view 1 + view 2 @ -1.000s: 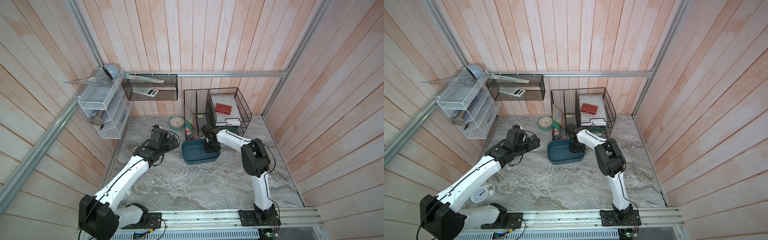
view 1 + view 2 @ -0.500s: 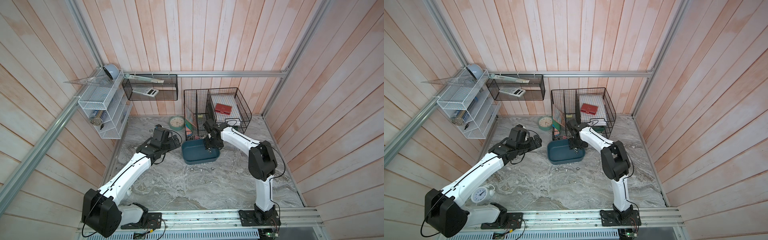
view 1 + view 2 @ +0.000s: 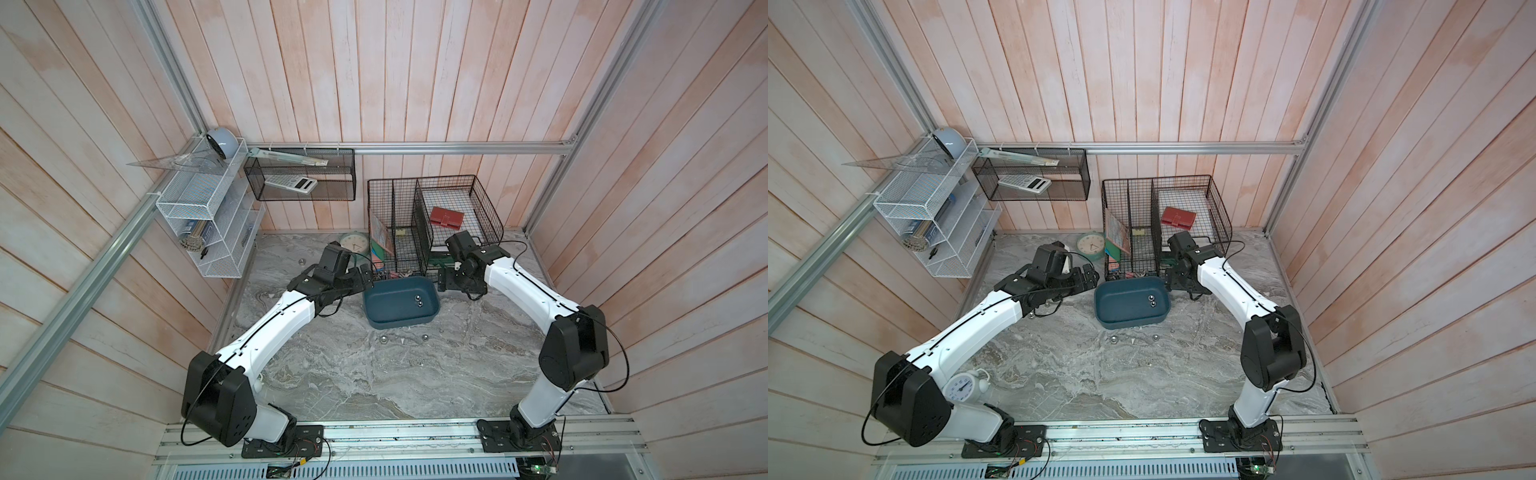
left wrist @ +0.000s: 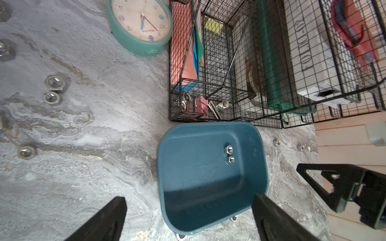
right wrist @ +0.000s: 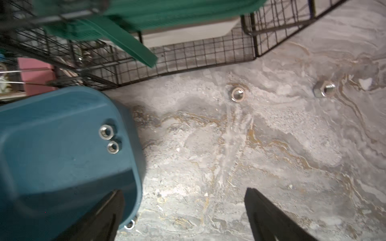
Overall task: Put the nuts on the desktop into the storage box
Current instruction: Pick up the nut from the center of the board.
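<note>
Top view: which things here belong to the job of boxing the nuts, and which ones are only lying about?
Job: storage box, two nuts inside it, loose nuts, desktop.
Lying about: green clock, wire organiser, calculator, red wallet, white alarm clock.

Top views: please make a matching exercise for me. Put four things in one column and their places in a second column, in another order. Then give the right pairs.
Things
1. two nuts
2. green clock
3. calculator
4. red case

Places
A. in the black mesh basket on the wall
B. inside the storage box
C. in the top tray of the black wire organiser
D. on the desktop, beside the organiser

Right pairs: 1-B, 2-D, 3-A, 4-C
</note>
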`<state>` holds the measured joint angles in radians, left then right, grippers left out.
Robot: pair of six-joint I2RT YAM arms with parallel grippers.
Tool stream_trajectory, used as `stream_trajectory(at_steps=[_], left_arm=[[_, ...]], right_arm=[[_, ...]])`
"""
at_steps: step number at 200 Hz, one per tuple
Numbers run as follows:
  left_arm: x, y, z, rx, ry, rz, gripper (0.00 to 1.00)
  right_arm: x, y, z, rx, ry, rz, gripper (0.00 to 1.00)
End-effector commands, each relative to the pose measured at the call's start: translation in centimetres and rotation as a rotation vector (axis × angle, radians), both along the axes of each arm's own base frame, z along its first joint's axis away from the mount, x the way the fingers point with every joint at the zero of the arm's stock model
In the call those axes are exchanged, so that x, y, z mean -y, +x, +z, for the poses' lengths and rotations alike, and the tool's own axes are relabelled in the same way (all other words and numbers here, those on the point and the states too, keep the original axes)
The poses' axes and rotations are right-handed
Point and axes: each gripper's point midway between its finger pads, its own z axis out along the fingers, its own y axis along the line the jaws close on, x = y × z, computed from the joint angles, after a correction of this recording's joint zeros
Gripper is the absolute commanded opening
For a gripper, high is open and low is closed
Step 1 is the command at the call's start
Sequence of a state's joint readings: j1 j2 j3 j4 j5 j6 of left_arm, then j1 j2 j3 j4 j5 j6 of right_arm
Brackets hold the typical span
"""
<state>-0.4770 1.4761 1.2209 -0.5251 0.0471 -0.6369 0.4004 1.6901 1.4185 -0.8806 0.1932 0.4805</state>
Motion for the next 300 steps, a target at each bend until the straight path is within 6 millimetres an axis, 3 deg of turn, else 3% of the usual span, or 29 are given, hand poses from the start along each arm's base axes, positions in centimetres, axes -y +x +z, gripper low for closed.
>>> stream_trajectory(at_steps=[1, 76, 129, 172, 209, 254, 300], left_arm=[[1.4, 0.8, 1.1, 0.028, -0.026, -0.046, 1.00], [2.9, 1.3, 0.9, 0.012, -0.038, -0.078, 1.00], [3.0, 1.4, 1.0, 0.012, -0.039, -0.080, 1.00], [3.7, 1.6, 1.5, 0.024, -0.047, -0.093, 1.00], [3.9, 1.9, 1.7, 0.029, -0.046, -0.101, 1.00], [4.0, 2.4, 1.6, 0.024, -0.030, -0.098, 1.00], [4.1, 2.8, 1.5, 0.021, -0.022, -0.098, 1.00]], right_arm=[[2.3, -0.7, 0.2, 0.025, -0.012, -0.077, 0.98], [10.4, -1.5, -3.4, 0.017, 0.027, -0.335, 0.98], [16.2, 0.1, -4.9, 0.028, 0.066, -0.503, 0.97], [19.7, 1.8, -6.5, -0.010, 0.107, -0.568, 0.86], [21.2, 3.8, -8.3, -0.048, 0.142, -0.575, 0.69], [21.7, 6.0, -9.9, -0.089, 0.155, -0.564, 0.56], [21.8, 7.1, -10.0, -0.087, 0.150, -0.548, 0.54]])
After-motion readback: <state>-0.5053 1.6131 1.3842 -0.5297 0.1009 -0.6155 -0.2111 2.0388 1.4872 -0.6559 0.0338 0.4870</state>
